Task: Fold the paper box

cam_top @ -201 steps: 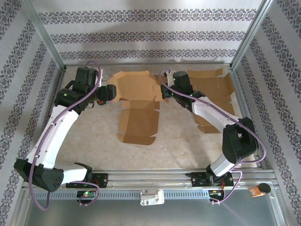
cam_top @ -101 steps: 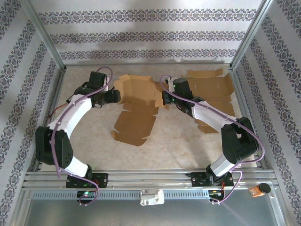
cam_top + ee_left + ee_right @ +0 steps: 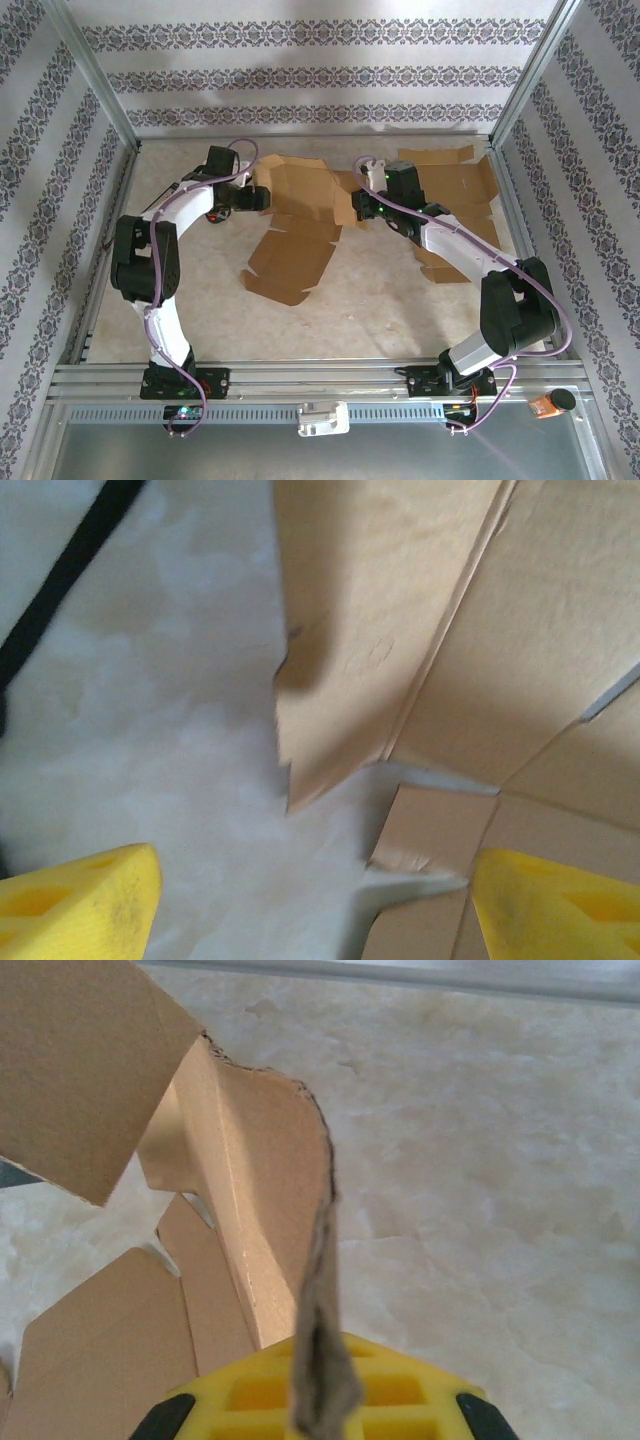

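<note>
Top external shows the paper box [image 3: 300, 225], a partly folded cardboard blank, at the far middle of the table [image 3: 380, 300]. The right gripper [image 3: 320, 1400] pinches its raised right flap. The left gripper [image 3: 318, 898] is spread wide beside its left flap, gripping nothing. A second cardboard blank [image 3: 460, 195] lies far right.

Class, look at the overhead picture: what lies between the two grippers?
The cardboard box lies between the left gripper and the right gripper in the top view; the right one pinches its flap.
</note>
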